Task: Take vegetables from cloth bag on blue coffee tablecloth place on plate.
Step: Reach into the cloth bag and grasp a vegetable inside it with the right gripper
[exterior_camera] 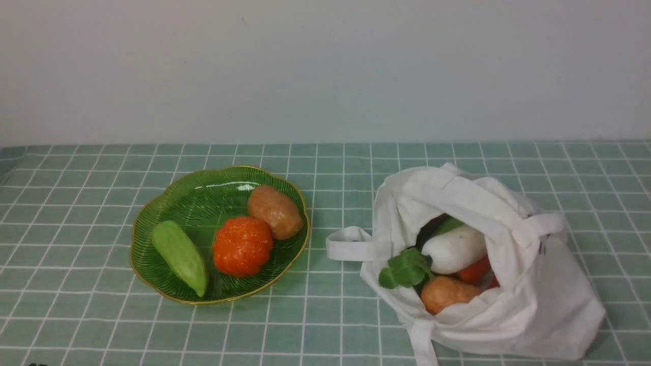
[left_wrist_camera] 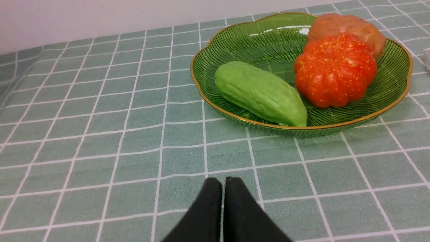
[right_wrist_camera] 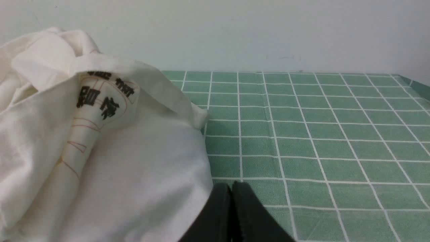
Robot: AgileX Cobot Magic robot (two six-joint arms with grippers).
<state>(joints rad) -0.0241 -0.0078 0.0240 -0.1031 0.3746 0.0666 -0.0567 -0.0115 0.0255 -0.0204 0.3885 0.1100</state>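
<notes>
Our left gripper (left_wrist_camera: pixel 223 179) and right gripper (right_wrist_camera: pixel 232 184) are squeezed closed and empty; the radish (exterior_camera: pixel 454 249), in the cloth bag (right_wrist_camera: pixel 117 168) just beside the right one, looks smooth, hard and slippery, so we'd pinch its fat middle.

The left end effector (left_wrist_camera: pixel 223 182) is shown, against the blue coffee tablecloth (left_wrist_camera: pixel 100 141), only as two matte black fingers (left_wrist_camera: pixel 205 215). They are smooth and wedge-shaped, narrowed to rounded tips and divided by a thin seam. The right end effector (right_wrist_camera: pixel 231 185) is formed alike over that cloth, in the same plain black, with a faint sheen along the edges.
</notes>
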